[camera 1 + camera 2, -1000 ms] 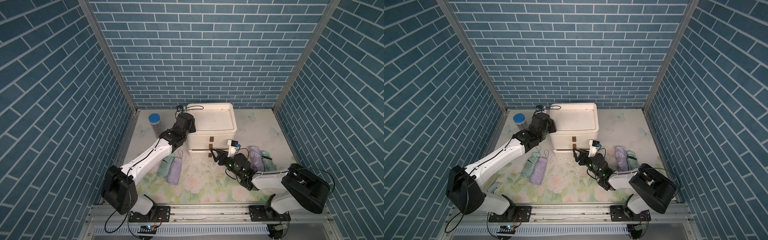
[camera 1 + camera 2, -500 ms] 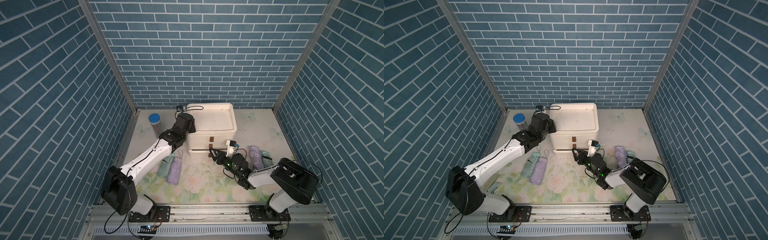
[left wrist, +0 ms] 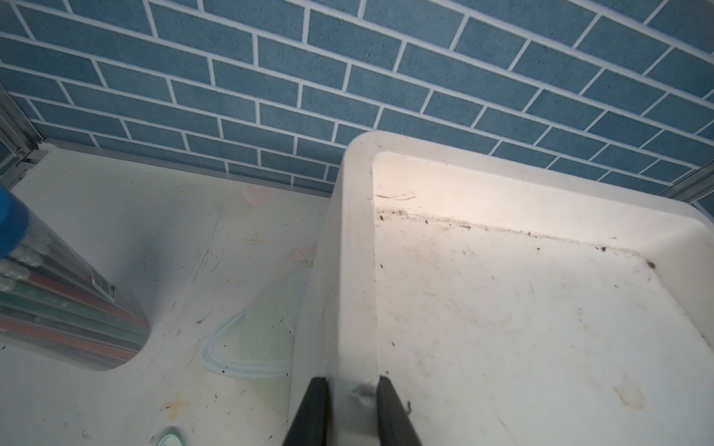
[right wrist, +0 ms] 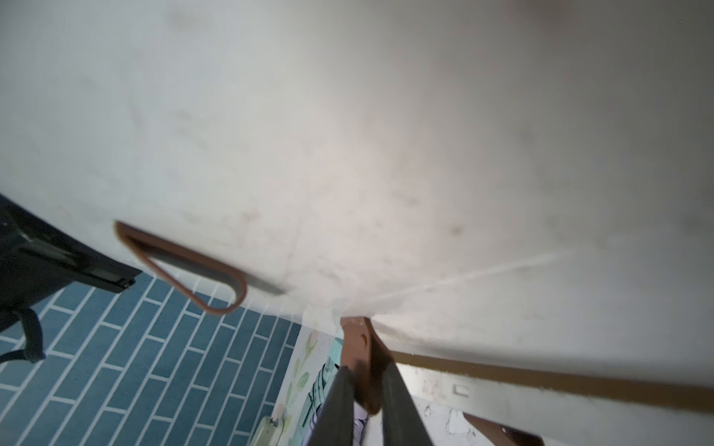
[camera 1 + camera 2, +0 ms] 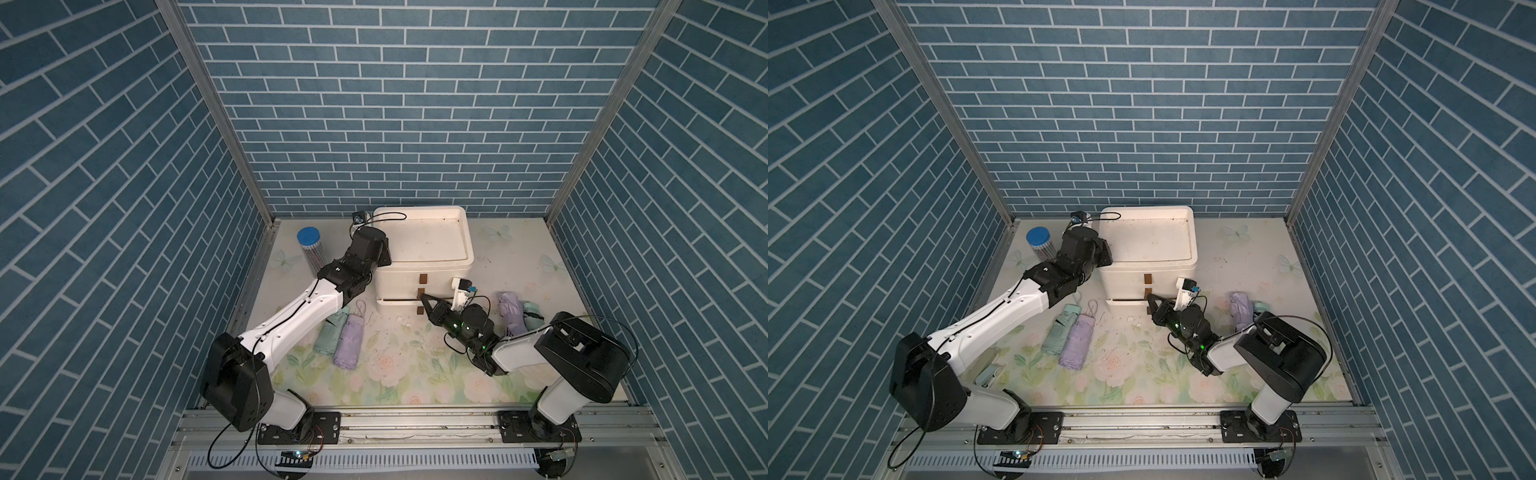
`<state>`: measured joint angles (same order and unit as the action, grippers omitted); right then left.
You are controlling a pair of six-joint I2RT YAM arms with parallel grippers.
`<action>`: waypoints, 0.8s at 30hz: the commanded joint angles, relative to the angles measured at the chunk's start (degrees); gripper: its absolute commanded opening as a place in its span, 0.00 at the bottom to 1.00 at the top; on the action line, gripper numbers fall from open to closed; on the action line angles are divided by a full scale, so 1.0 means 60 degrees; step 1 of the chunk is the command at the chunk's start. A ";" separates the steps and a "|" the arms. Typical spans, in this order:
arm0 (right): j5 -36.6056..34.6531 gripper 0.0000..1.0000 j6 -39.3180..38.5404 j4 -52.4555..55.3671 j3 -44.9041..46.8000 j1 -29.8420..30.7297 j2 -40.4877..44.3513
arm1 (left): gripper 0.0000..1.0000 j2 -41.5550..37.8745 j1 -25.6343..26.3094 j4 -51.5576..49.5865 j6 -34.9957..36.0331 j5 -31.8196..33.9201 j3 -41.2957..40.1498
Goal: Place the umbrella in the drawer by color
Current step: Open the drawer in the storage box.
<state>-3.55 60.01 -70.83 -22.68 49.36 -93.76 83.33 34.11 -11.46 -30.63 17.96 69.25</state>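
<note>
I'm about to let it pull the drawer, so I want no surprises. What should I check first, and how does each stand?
1. Right gripper pinching the middle pull tab: ok.
2. Left gripper clamping the drawer unit by its rim: ok.
3. Left umbrella pair clear of the drawer's path: ok.
4. Right umbrella pair clear of it: ok.
5. Drawer's inside free: cannot tell, hidden.

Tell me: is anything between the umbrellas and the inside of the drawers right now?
Yes: the closed drawer fronts. The drawer unit shows only a thin slit, nothing pulled out. The right gripper is shut on the middle brown handle; the purple umbrella beside it lies on the mat.
</note>
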 commanded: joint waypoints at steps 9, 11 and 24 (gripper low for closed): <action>0.0269 0.32 0.0239 0.0013 -0.0511 -0.0085 -0.0293 | 0.00 0.0130 0.0204 -0.1927 -0.0817 -0.1366 -0.0612; 0.0299 0.32 0.0266 -0.0078 -0.0538 -0.0098 -0.0353 | 0.00 0.0127 0.0204 -0.1924 -0.0814 -0.1379 -0.0603; 0.0228 0.00 -0.0065 0.1217 -0.0535 -0.0097 0.0312 | 0.00 0.0171 0.0204 -0.2051 -0.1049 -0.1134 -0.0598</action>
<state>-2.33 60.38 -67.57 -24.71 49.10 -94.43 83.33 34.09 -11.25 -31.94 18.65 69.08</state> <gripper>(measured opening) 0.047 0.234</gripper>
